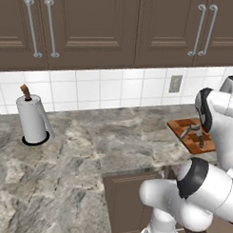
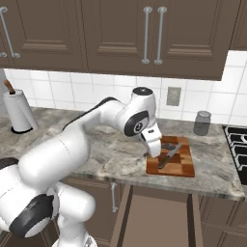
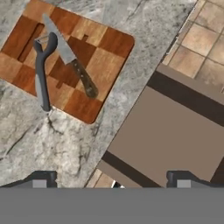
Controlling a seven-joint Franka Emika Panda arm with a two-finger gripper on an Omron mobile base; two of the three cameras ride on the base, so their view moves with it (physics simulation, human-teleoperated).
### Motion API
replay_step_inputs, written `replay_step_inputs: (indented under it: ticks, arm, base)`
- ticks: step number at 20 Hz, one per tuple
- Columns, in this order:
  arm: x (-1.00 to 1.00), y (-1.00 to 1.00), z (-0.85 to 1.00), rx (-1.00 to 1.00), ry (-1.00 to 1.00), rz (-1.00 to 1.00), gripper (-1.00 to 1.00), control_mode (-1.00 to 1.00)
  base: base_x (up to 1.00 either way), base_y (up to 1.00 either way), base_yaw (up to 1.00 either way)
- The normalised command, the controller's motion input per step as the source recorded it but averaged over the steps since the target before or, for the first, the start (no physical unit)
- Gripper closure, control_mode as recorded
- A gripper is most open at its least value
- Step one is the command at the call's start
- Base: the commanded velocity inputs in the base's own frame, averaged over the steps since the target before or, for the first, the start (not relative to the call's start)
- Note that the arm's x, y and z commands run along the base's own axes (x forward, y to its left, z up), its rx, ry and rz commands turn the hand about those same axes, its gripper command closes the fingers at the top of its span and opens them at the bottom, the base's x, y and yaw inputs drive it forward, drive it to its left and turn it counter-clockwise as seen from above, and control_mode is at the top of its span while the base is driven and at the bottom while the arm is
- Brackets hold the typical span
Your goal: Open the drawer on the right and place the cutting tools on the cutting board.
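The checkered cutting board [image 2: 184, 167] lies on the counter near its front edge. Two cutting tools rest on it: a knife [image 3: 69, 57] with a dark handle and a slim grey utensil [image 3: 41, 75] beside it. My gripper [image 2: 152, 155] hangs over the board's left edge, open, with nothing between its fingertips [image 3: 42, 179]. The drawer [image 3: 168, 138] below the counter is pulled out, and its dark boxy inside [image 2: 154, 217] looks bare. The board [image 1: 178, 125] also shows at the right in the left base view, with the drawer [image 1: 127, 199] below it.
A paper towel roll [image 1: 32, 120] stands at the back left of the counter. A glass jar [image 2: 202, 123] sits at the back right, with a stove [image 2: 237, 140] beyond it. A cabinet door with a small handle [image 2: 114, 197] is left of the drawer.
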Motion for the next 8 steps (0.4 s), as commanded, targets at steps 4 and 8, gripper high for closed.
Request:
replay_step_inputs:
  ticks: [4, 8]
  arm:
    - [-0.54, 0.10, 1.00, 0.00, 0.00, -0.06, -1.00, -1.00]
    - [-0.48, 0.01, 1.00, 0.00, 0.03, -0.05, -1.00, -1.00]
  base:
    - [0.00, 0.00, 0.00]
    - [0.00, 0.00, 0.00]
